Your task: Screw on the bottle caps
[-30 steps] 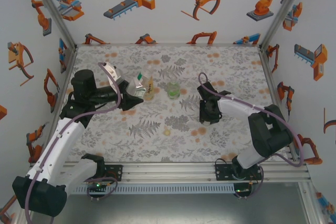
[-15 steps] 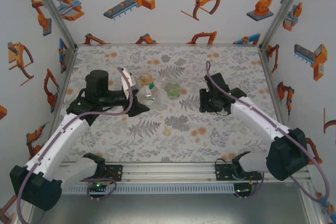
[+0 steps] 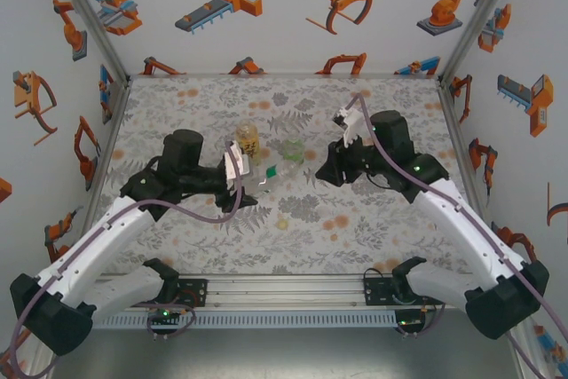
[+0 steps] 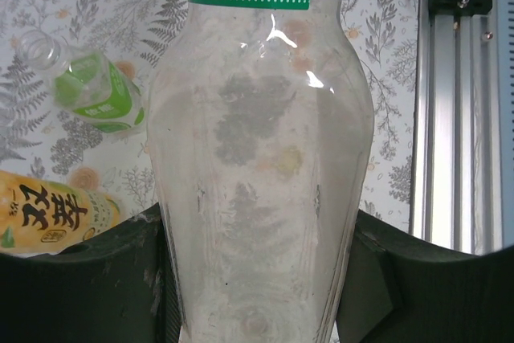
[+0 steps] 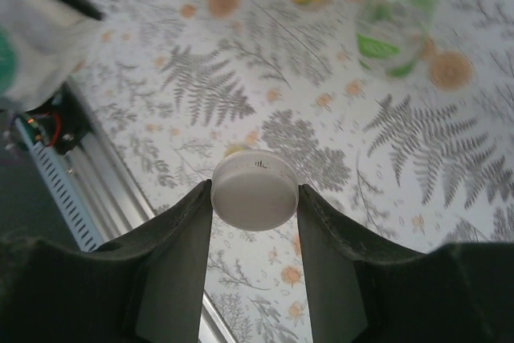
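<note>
Whitish round plastic screw cap [image 5: 254, 186] is pinched flat between the right gripper [image 5: 254, 198] fingers, jaws closed narrow on its rim, held above the floral table [image 3: 177, 104] right of middle. Slim colourless plastic bottle with green label [image 4: 261, 158] is clamped by its lower body in the left gripper [image 4: 257, 271], jaws tight on both sides, just left of the table's middle. Pale yellow round cap [image 3: 282, 222] lies loose on the table, toward the near edge, between both grippers. Squat green-tinted bottle [image 3: 291, 148] with an uncapped neck and amber bottle with yellow label [image 3: 248, 139] stand side by side, apart, past the middle toward the far edge.
</note>
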Tool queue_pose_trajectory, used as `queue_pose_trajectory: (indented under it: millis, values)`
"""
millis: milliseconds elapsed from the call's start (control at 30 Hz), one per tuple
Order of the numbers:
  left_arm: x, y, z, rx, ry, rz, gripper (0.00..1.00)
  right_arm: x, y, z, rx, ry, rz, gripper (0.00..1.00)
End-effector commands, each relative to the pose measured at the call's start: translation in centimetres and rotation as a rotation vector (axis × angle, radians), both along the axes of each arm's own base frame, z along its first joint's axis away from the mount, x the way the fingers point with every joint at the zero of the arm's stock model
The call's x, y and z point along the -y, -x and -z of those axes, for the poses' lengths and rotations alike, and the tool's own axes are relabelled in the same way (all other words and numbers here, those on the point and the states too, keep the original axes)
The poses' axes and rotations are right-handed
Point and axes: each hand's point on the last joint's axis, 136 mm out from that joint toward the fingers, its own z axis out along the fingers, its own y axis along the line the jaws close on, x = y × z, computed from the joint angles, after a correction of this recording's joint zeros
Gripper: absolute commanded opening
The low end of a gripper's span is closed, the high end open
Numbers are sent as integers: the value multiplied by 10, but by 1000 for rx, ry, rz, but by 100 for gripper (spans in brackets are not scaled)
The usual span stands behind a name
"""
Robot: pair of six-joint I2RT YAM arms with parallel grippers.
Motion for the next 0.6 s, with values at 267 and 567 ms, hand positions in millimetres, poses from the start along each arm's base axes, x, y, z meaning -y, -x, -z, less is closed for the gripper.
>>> queue_pose_trajectory:
  millis: [267, 567]
  values:
    - [-2, 15, 2, 98, -26, 56, 0, -23, 73, -107, 456, -237, -436, 5]
    - [1, 18, 6, 93, -37, 72, 0, -37, 92, -109, 548, -166, -580, 3]
